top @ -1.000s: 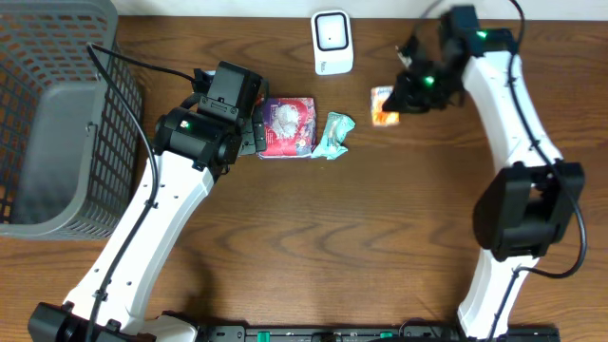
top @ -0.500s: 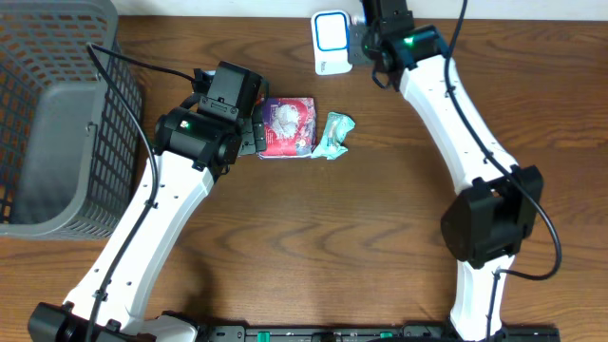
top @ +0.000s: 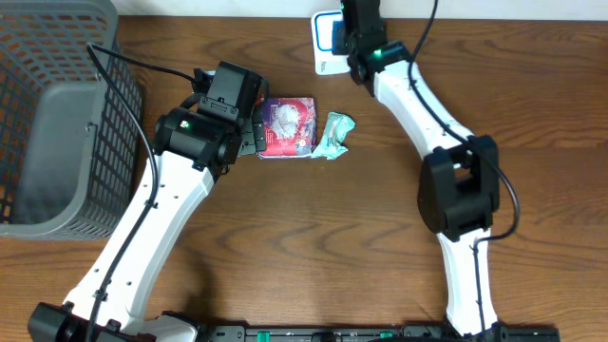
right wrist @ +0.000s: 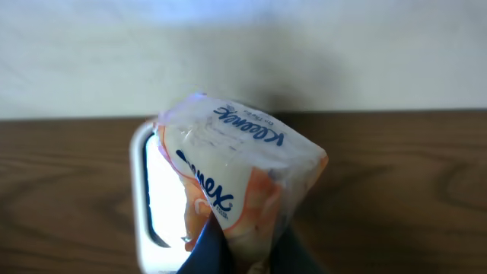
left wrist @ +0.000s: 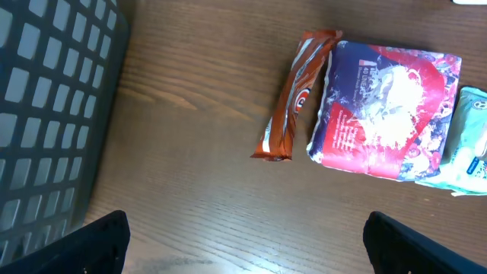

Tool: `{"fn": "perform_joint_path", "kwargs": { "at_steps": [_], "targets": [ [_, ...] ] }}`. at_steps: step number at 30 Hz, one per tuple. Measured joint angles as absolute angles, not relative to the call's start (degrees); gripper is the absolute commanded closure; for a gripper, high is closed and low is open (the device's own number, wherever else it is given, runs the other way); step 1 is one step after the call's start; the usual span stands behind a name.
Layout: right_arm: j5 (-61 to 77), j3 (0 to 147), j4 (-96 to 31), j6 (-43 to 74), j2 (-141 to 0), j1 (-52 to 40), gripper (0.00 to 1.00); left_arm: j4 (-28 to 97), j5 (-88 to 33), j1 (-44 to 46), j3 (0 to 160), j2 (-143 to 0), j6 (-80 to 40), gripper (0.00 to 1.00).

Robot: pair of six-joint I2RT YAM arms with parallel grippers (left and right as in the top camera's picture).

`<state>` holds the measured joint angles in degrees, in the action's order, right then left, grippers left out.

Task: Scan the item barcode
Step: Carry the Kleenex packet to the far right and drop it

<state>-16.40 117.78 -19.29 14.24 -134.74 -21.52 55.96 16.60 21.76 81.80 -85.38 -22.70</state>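
My right gripper (right wrist: 247, 257) is shut on a Kleenex tissue pack (right wrist: 237, 179), white with orange print, gripped at its lower end. It holds the pack right in front of the white barcode scanner (right wrist: 150, 205), whose bright window shows behind the pack. From overhead, the right gripper (top: 353, 30) is over the scanner (top: 326, 59) at the table's back edge, and the pack is hidden under the arm. My left gripper (left wrist: 245, 255) hangs open over bare wood, close to the items at the table's middle (top: 251, 133).
A red and blue packet (top: 288, 126) (left wrist: 388, 114) lies beside a teal packet (top: 334, 133) (left wrist: 470, 137). An orange-brown bar (left wrist: 297, 95) lies left of them. A grey plastic basket (top: 47, 104) (left wrist: 46, 114) stands at the left.
The right arm has swung left from the table's right side to the scanner, carrying the tissue pack. The left arm has not moved.
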Motion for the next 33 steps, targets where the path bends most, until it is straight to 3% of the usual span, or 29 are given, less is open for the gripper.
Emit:
{"fn": "perform_joint_path", "kwargs": {
  "at_steps": [7, 15, 22, 30, 31, 33],
  "targets": [
    [-20.3, 118.6, -22.6, 11.5, -135.5, -22.3, 0.99, 56.0, 16.6, 21.8, 81.8, -85.4, -22.7, 0.02],
    [-20.9, 127.8, -40.3, 13.9, -135.5, -19.3, 0.99, 56.0, 16.6, 21.8, 81.8, -85.4, -22.7, 0.02],
    [-27.9, 132.1, -57.7, 15.4, -135.5, -6.0, 0.99, 55.9, 16.6, 21.8, 81.8, -85.4, -22.7, 0.02],
    [-34.7, 130.9, -62.8, 9.4, -135.5, 11.1, 0.99, 56.0, 16.6, 21.8, 81.8, -85.4, -22.7, 0.02],
    [-34.5, 130.6, -62.8, 8.9, -135.5, 12.7, 0.97, 56.0, 16.6, 21.8, 81.8, -85.4, -22.7, 0.02],
    [-33.4, 130.2, -62.6, 8.1, -135.5, 16.1, 0.77, 56.0, 16.6, 21.8, 81.8, -85.4, -22.7, 0.02]
  ]
}}
